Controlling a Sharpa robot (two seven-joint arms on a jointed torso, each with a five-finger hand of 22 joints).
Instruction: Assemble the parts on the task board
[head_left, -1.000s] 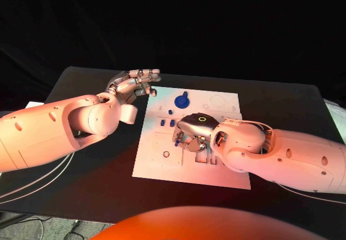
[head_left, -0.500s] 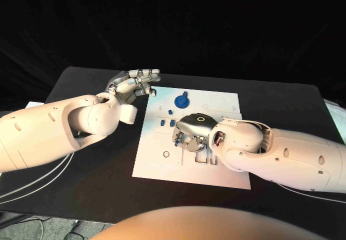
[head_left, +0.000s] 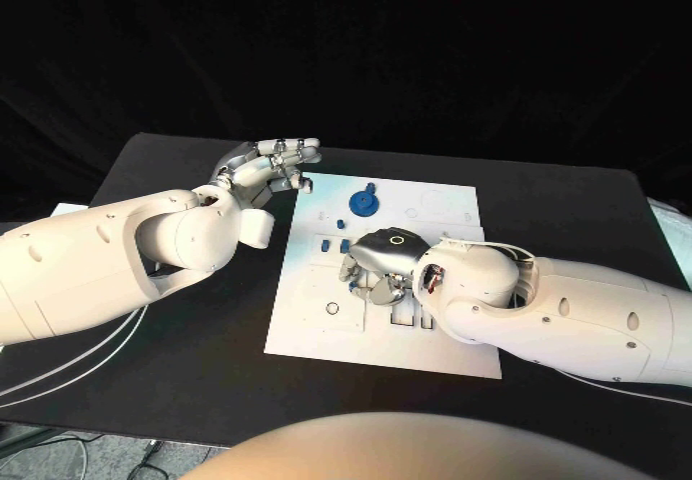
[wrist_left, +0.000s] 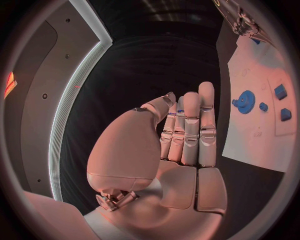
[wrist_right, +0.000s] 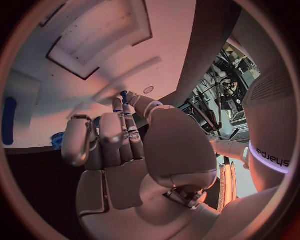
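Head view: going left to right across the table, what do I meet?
Left hand → blue gear on the task board → right hand, lower over the board's middle.

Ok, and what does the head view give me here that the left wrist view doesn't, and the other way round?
Head view: the whole task board on the black table, with the right hand reaching down over its middle. Left wrist view: the palm side of the left hand, fingers straight, side by side, holding nothing. Both: the blue gear and the small blue parts beside it at the board's far end.
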